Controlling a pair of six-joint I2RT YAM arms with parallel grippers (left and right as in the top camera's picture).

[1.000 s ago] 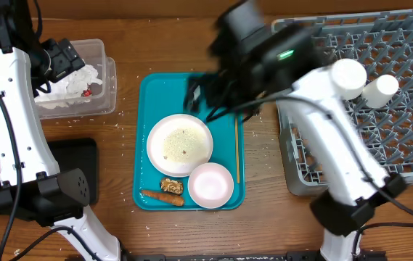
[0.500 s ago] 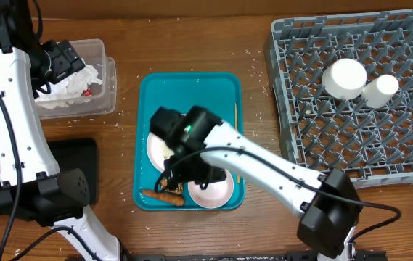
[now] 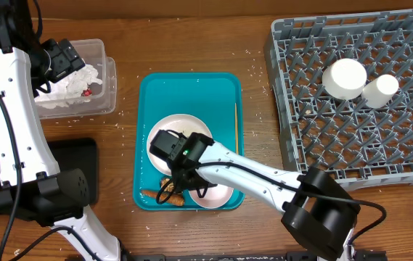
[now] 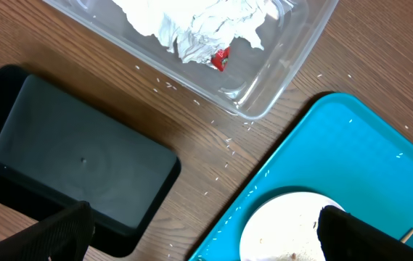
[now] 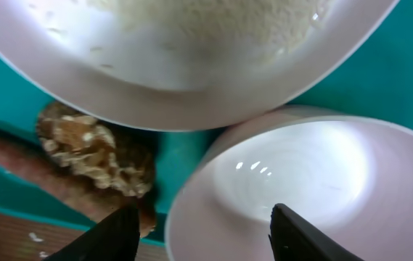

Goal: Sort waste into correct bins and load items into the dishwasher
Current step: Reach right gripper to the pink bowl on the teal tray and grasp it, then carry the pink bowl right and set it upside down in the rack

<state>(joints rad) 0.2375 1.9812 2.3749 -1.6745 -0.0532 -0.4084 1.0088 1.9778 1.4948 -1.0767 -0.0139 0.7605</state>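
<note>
**Entry: small bowl, near right corner of teal tray**

- Right hand (image 5: 210, 233): fingers apart, gripping nothing. They straddle the rim of the bowl (image 5: 300, 174), one finger (image 5: 123, 230) outside the wall and the other (image 5: 302, 233) inside the basin. Neither appears pressed against the wall.
- Bearing: the bowl sits directly under this hand, upright and empty. It is round, so it has no long axis to line up with.
- Neighbours: the plate (image 5: 191, 51) overhangs or touches the bowl's far rim. The brown chunk (image 5: 93, 152) and carrot piece (image 5: 43, 177) lie just beside the outer finger.
- Edges: the teal tray (image 3: 191, 87) has a raised lip close on the near side. A thin stick (image 3: 236, 138) lies along its right side.
- Destination: the dish rack (image 3: 380, 145) is well to the right. It holds another bowl (image 3: 344, 77) and a cup (image 3: 380, 87), with many cells free in front of them.
- Judgement: a straight lift is needed to clear the plate's edge and the tray lip. The desk (image 3: 260, 109) between tray and rack is open.
- Left hand (image 4: 206, 243): spread wide and empty, beside the clear tub (image 4: 293, 65) that holds the tissue (image 4: 191, 25) and wrapper (image 4: 221, 58). The black tray (image 4: 75, 159) is below it. This hand is far from the bowl.
</note>
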